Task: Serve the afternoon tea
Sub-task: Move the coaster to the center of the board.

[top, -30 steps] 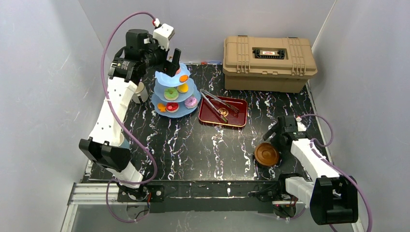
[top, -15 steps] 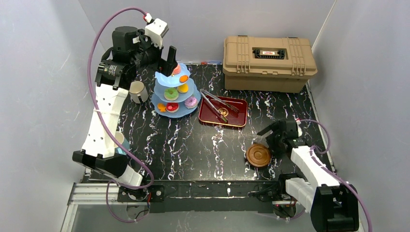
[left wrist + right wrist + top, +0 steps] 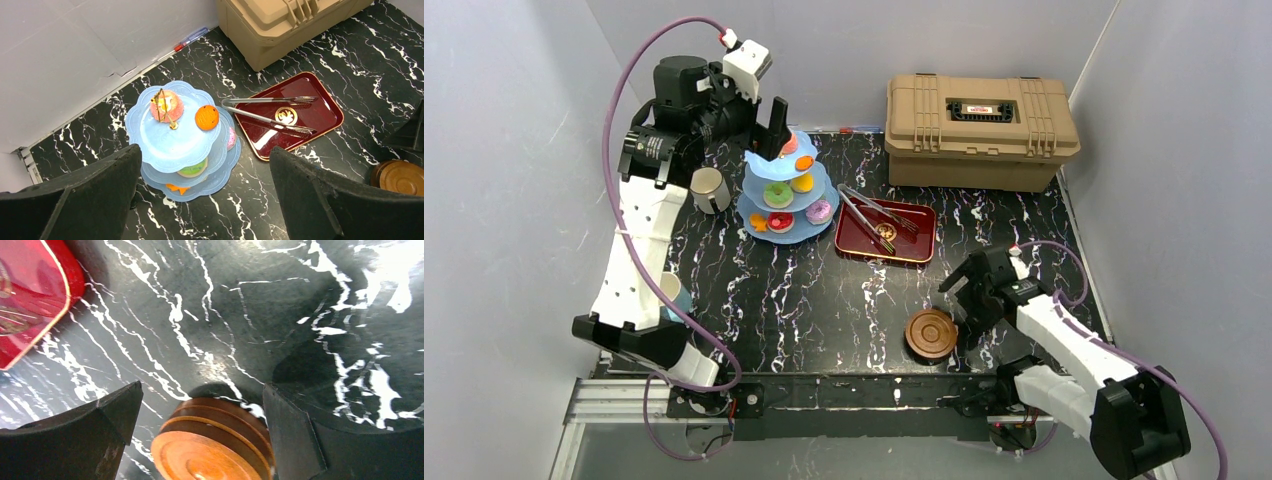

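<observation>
Saucers (image 3: 212,445) between right claw's (image 3: 201,387) splayed jaws

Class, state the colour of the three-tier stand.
The stand is light blue; the left wrist view shows it best.

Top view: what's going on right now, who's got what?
Neither arm grips anything. The left gripper hangs open above the stand, which is loaded with donuts. The right gripper is open, low over the table, with the stacked saucers between its fingers near the front edge. Two cups sit left of the stand; none is on the saucers yet.
</observation>
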You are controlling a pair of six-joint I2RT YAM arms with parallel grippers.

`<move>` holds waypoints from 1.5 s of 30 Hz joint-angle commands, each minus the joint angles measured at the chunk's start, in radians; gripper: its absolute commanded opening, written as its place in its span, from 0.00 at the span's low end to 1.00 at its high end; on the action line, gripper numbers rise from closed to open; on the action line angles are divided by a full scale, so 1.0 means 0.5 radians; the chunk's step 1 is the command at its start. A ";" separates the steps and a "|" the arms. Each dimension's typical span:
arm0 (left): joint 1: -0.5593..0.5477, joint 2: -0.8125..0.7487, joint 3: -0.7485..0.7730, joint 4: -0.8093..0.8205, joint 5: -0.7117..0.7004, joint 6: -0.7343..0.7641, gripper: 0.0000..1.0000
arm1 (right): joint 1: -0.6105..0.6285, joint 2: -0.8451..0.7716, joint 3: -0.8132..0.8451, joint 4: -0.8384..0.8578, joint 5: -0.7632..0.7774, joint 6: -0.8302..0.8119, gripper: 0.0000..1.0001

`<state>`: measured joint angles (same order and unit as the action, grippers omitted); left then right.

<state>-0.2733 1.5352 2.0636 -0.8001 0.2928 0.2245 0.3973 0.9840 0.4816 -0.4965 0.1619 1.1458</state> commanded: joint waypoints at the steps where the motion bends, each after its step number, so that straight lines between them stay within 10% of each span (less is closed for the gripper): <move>1: 0.000 -0.121 0.003 -0.043 0.042 -0.004 0.98 | -0.016 -0.101 0.076 -0.401 0.142 -0.167 0.98; 13: -0.001 -0.163 -0.037 -0.034 0.054 -0.018 0.98 | -0.018 -0.631 -0.040 -0.840 -0.284 -0.038 0.99; 28: -0.002 -0.173 -0.005 -0.030 0.036 0.015 0.98 | 0.024 -0.530 -0.426 -0.260 -0.678 -0.016 0.98; 45: -0.002 -0.190 0.015 -0.049 0.002 0.034 0.98 | 0.638 0.712 0.201 0.640 -0.406 -0.111 0.98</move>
<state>-0.2733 1.4899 2.0514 -0.8124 0.3016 0.2283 0.6041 1.2057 0.5171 -0.2867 -0.1768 1.1023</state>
